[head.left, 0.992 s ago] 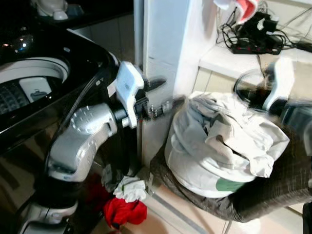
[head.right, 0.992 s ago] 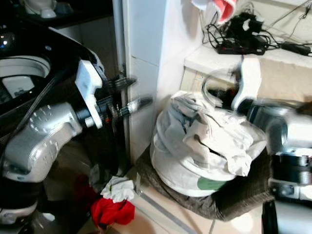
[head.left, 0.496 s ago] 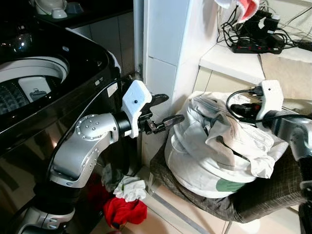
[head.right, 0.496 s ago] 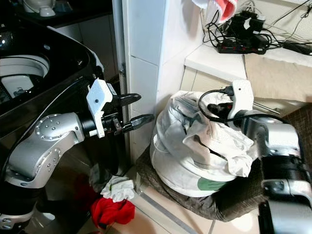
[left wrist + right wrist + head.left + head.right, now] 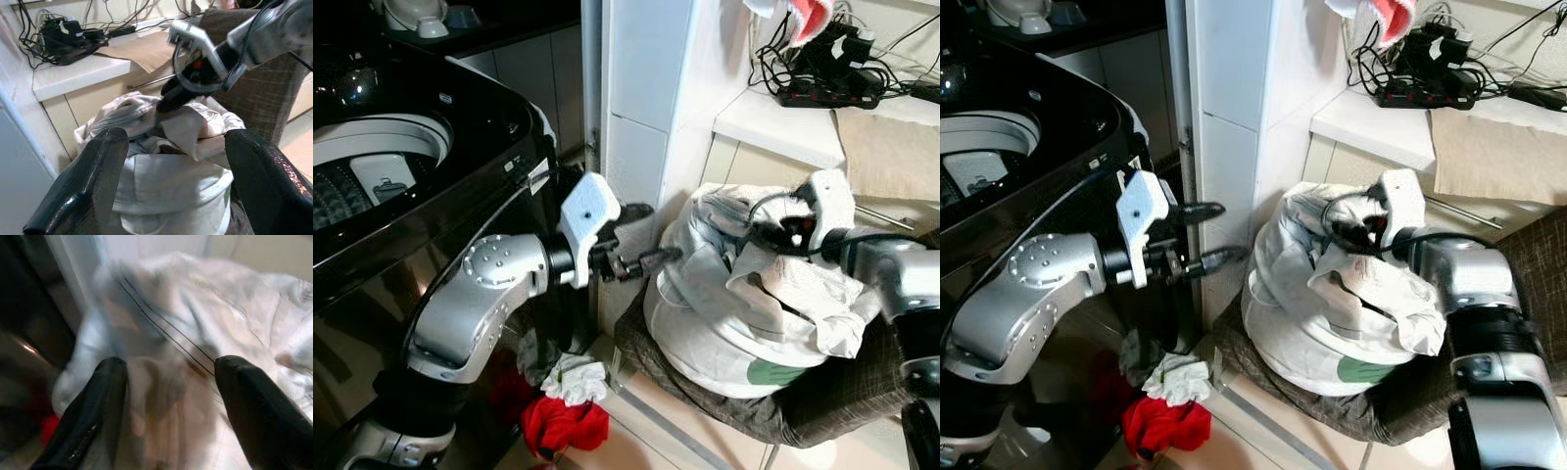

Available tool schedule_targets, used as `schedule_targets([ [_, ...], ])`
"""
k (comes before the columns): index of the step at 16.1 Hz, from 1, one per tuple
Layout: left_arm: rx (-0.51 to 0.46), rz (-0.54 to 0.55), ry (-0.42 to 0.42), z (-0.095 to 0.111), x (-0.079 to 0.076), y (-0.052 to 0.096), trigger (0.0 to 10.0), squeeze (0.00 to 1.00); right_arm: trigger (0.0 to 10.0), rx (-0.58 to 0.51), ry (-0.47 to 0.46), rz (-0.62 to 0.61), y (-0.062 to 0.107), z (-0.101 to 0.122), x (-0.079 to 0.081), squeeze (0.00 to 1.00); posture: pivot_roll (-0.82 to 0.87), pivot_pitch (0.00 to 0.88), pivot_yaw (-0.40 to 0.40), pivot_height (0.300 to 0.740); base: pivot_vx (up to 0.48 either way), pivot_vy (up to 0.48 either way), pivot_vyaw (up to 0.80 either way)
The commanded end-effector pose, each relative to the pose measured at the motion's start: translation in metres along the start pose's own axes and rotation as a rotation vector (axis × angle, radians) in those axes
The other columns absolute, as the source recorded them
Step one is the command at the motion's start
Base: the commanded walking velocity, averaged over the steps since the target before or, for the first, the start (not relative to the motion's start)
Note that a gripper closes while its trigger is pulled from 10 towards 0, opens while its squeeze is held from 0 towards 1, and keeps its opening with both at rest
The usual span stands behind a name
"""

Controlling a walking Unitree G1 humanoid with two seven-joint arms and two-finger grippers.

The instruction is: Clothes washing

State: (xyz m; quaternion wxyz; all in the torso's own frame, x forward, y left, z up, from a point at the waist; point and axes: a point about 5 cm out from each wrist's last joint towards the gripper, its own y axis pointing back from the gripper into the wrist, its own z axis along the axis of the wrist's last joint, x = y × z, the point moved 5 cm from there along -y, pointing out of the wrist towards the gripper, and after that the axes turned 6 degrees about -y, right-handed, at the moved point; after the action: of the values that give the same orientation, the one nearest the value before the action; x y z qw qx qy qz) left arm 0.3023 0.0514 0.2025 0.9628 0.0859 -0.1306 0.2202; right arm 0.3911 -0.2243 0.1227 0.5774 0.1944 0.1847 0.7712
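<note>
Laundry (image 5: 754,304) is sitting heaped on the chair (image 5: 862,392) beside the washer (image 5: 401,176). Right gripper (image 5: 1356,227) is hovering wide open over the heap's top, holding nothing; left gripper (image 5: 646,235) is waiting open at its side. Next: lowering and pinching a fold.

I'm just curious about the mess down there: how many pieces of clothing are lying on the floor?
2: a crumpled white cloth beside the black washing machine, and a red garment just in front of it. More may be hidden behind the arm.
</note>
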Motion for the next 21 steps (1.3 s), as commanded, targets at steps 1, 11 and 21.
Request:
schedule_targets([
  [1,0.002,-0.026,-0.008,0.002,-0.005,0.001,10.0,0.00,10.0,0.019,0.064,-0.059,-0.004,-0.002,-0.007,0.00,-0.02,0.000,-0.042,0.740,0.000,0.000,0.00],
  [11,0.027,-0.046,-0.020,0.000,-0.009,0.005,10.0,0.00,0.0,0.083,-0.213,0.010,-0.022,-0.042,0.002,0.00,0.00,0.000,-0.045,0.740,0.000,0.000,0.00],
  [21,0.018,-0.049,-0.016,0.002,-0.010,0.003,10.0,0.00,0.0,0.018,-0.292,0.078,-0.015,-0.026,0.000,0.00,-0.01,0.000,-0.045,0.740,0.000,0.000,0.00],
])
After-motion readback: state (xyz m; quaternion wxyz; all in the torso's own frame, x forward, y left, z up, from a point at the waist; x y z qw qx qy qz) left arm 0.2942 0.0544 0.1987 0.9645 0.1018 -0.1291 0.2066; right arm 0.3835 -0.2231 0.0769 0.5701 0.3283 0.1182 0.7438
